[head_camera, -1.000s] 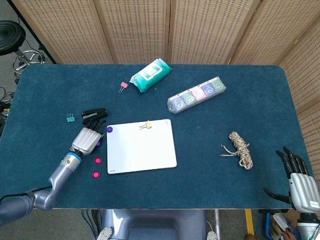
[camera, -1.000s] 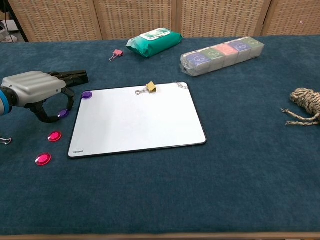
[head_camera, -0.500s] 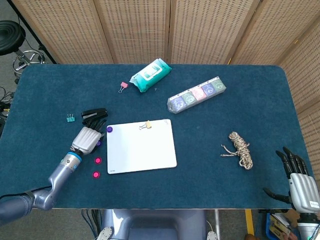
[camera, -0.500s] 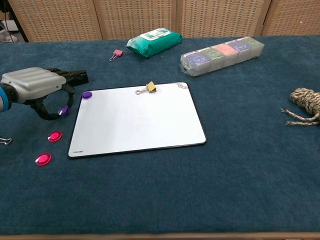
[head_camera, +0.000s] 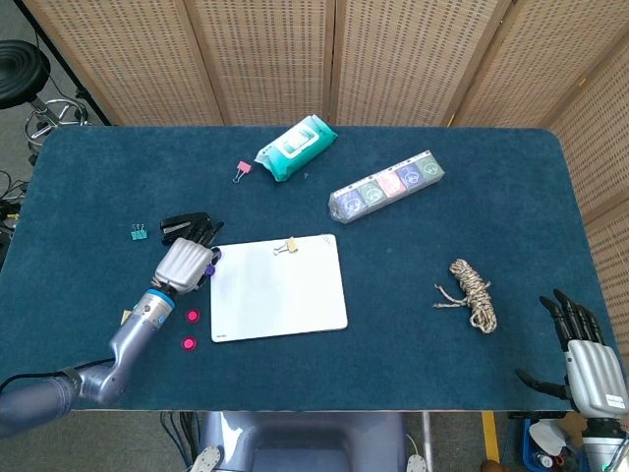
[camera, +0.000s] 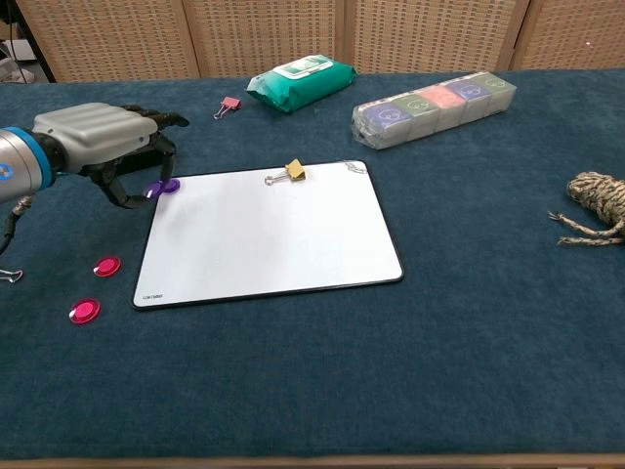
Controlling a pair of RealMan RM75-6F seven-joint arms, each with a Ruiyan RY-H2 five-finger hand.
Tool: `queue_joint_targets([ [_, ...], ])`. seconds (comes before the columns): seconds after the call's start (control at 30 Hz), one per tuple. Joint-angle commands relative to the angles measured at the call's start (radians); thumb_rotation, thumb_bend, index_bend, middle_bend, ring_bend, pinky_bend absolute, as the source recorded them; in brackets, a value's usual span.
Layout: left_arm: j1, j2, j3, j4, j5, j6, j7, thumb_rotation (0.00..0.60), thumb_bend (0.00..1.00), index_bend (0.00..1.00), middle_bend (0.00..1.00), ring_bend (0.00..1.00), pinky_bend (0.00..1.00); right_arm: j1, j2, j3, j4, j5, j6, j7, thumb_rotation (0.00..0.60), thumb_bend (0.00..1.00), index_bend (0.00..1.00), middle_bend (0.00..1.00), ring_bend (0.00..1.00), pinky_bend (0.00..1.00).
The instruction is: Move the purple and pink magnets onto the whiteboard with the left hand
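My left hand [camera: 98, 137] hovers just off the whiteboard's [camera: 283, 239] top-left corner, fingers curled down. Between its fingertips it pinches a purple magnet [camera: 153, 190]. A second purple magnet [camera: 172, 185] lies right beside that one, on the board's corner. Two pink magnets [camera: 106, 266] [camera: 84, 311] rest on the blue cloth left of the board. In the head view the left hand [head_camera: 185, 264] sits at the whiteboard's [head_camera: 285, 295] upper-left edge. My right hand [head_camera: 582, 359] hangs over the table's front right corner, fingers spread and holding nothing.
A yellow binder clip [camera: 292, 171] lies on the board near its top edge. A black stapler [head_camera: 183, 225] and teal clip [head_camera: 139, 232] lie just behind the left hand. Farther back are a pink clip [head_camera: 242, 171], a wipes pack [head_camera: 296, 147] and a row of wrapped cubes [head_camera: 386, 186]. A rope coil [head_camera: 474, 293] lies at right.
My left hand has moved up and toward the board's top-left corner, taking the purple magnet with it from the cloth. The right hand has stayed put.
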Motion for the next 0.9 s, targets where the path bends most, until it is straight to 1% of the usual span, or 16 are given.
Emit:
queue_joint_targets([
  [0.03, -0.021, -0.023, -0.022, 0.004, -0.035, -0.009, 0.026, 0.600, 0.31, 0.55, 0.00, 0.00, 0.00, 0.001, -0.001, 0.000, 0.000, 0.002, -0.002, -0.001, 0.600, 0.00, 0.08, 0.00, 0.00, 0.00],
  [0.2, -0.042, -0.059, -0.039, 0.028, -0.087, -0.018, 0.060, 0.600, 0.31, 0.55, 0.00, 0.00, 0.00, 0.001, 0.000, 0.002, 0.000, 0.005, -0.001, 0.001, 0.600, 0.00, 0.08, 0.00, 0.00, 0.00],
  [0.47, -0.064, -0.114, -0.038, 0.088, -0.129, -0.033, 0.091, 0.600, 0.31, 0.55, 0.00, 0.00, 0.00, 0.001, 0.004, 0.006, 0.001, 0.013, -0.002, 0.009, 0.600, 0.00, 0.08, 0.00, 0.00, 0.00],
  [0.63, -0.074, -0.140, -0.036, 0.113, -0.142, -0.036, 0.097, 0.600, 0.31, 0.55, 0.00, 0.00, 0.00, 0.002, 0.008, 0.008, 0.001, 0.018, -0.004, 0.017, 0.600, 0.00, 0.08, 0.00, 0.00, 0.00],
  [0.9, -0.081, -0.151, -0.040, 0.125, -0.144, -0.024, 0.088, 0.600, 0.31, 0.55, 0.00, 0.00, 0.00, 0.004, 0.010, 0.008, 0.000, 0.020, -0.009, 0.021, 0.600, 0.00, 0.08, 0.00, 0.00, 0.00],
])
